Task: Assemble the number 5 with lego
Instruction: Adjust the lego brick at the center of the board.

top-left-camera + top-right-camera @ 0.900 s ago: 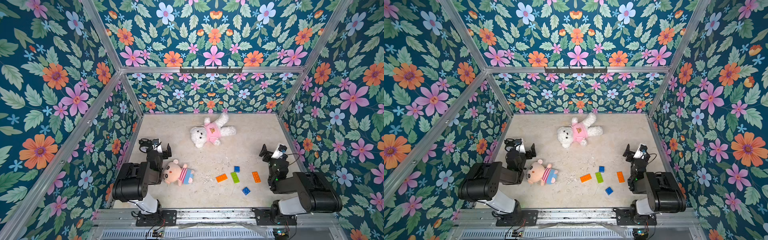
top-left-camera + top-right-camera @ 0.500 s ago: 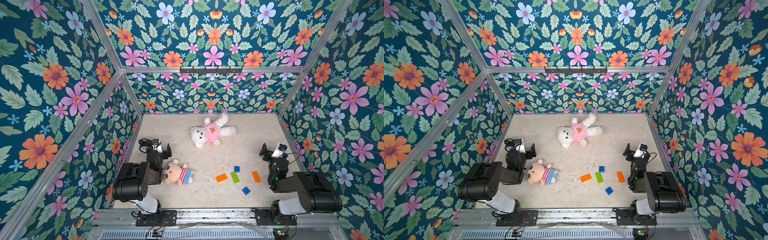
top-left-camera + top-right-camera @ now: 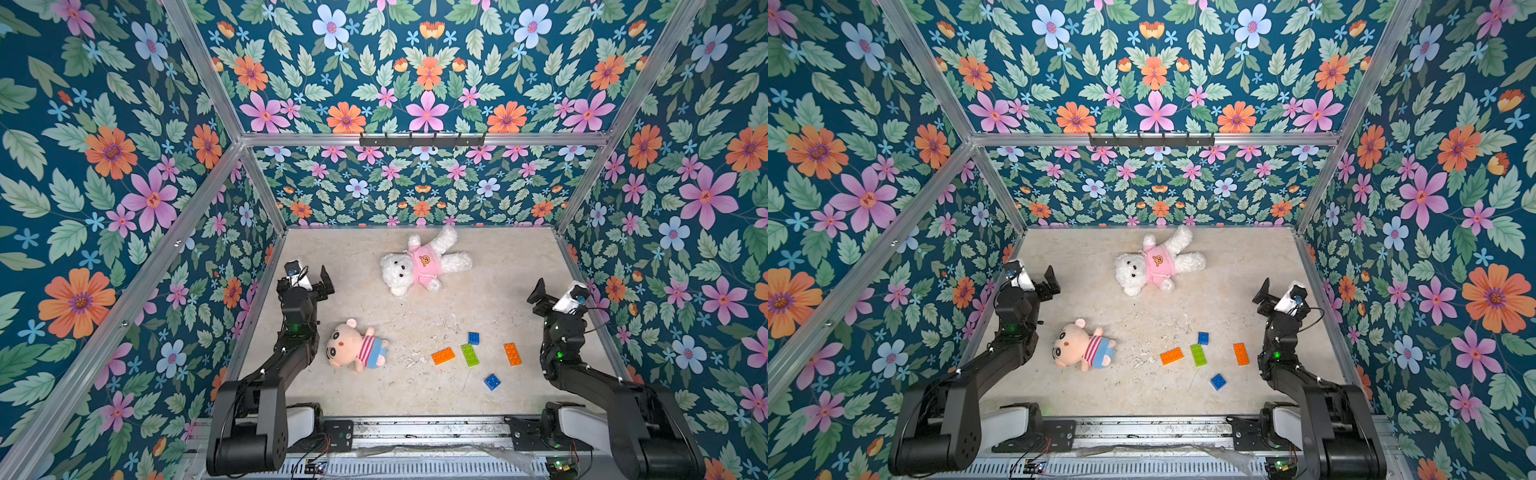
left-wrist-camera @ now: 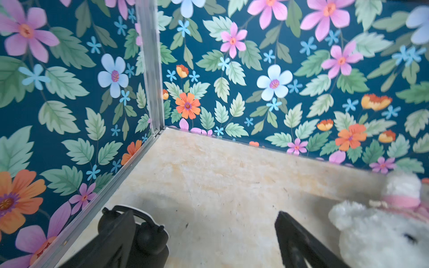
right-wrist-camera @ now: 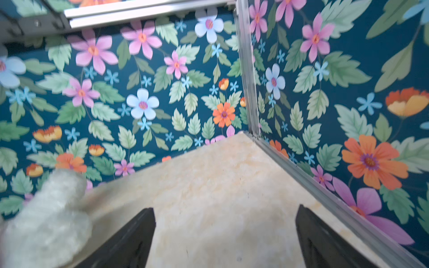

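1. In both top views the lego lay loose and unjoined on the counter [image 3: 503,274]. A long orange brick [image 3: 443,356] sat just beside a lime green brick [image 3: 469,355], with a blue brick [image 3: 473,338] at the green one's far end. A second orange brick [image 3: 512,354] and another blue brick [image 3: 1218,381] lay near them. A striped plush doll [image 3: 355,345] lay on the left claw's [image 3: 309,282] side of them, and a white plush bear [image 3: 424,264] lay farther back. Both the left claw and the right claw [image 3: 555,297] were spread, empty and well apart from the bricks.
2. In the left wrist view the left claw [image 4: 204,232] gaped over bare counter, with the bear's head just beside one finger.
3. In the right wrist view the right claw [image 5: 226,232] gaped over bare counter near a wall corner [image 5: 251,135], beside a blurred white bear limb.
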Robot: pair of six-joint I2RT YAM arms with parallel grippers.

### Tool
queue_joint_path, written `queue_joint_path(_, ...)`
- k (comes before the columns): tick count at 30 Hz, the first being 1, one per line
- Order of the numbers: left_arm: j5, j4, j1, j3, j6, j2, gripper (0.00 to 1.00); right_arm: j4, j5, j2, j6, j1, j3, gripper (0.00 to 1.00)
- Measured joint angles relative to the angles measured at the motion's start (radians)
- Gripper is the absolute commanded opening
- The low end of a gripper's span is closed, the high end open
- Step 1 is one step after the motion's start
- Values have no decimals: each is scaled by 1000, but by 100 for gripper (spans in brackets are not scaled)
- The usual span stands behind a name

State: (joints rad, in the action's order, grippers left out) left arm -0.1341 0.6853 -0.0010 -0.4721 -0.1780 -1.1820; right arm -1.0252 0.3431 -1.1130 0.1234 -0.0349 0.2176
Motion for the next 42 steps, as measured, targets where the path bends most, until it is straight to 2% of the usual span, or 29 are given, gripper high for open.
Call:
queue_joint_path(4, -31, -197, 1, -68, -108, 107, 99, 384, 40, 149, 209, 6, 156, 99)
queue_joint_path(6, 27, -243, 3, -51, -148, 149, 99, 503, -39, 209, 274, 14, 175, 96)
queue_joint_path(11, 326, -276, -27, -38, -269, 151, 99, 728, -374, 241, 357, 12, 214, 87)
queue_joint_path(14, 429, -316, -154, -46, -293, 139, 99, 869, -521, 193, 378, -18, 288, 86)
queue_joint_path(16, 438, -365, -266, -68, -281, 137, 99, 972, -554, 158, 371, -74, 341, 84)
queue_joint_path(19, 414, -432, -423, -100, -236, 126, 99, 1123, -562, 101, 339, -163, 420, 79)
queue_joint_path(24, 332, -520, -620, -119, -204, 80, 99, 1302, -502, 68, 311, -223, 469, 77)
queue_joint_path(28, 261, -571, -751, -133, -188, 25, 99, 1379, -468, 79, 310, -279, 472, 72)
queue_joint_path(33, 191, -606, -842, -141, -188, -41, 100, 1430, -441, 77, 331, -382, 463, 69)
queue_joint_path(37, 159, -638, -887, -140, -188, -83, 99, 1448, -412, 58, 373, -487, 430, 60)
queue_joint_path(41, 142, -648, -921, -142, -188, -117, 99, 1460, -387, 25, 409, -571, 411, 60)
queue_joint_path(42, 138, -650, -931, -145, -183, -131, 99, 1463, -375, 19, 415, -586, 407, 53)
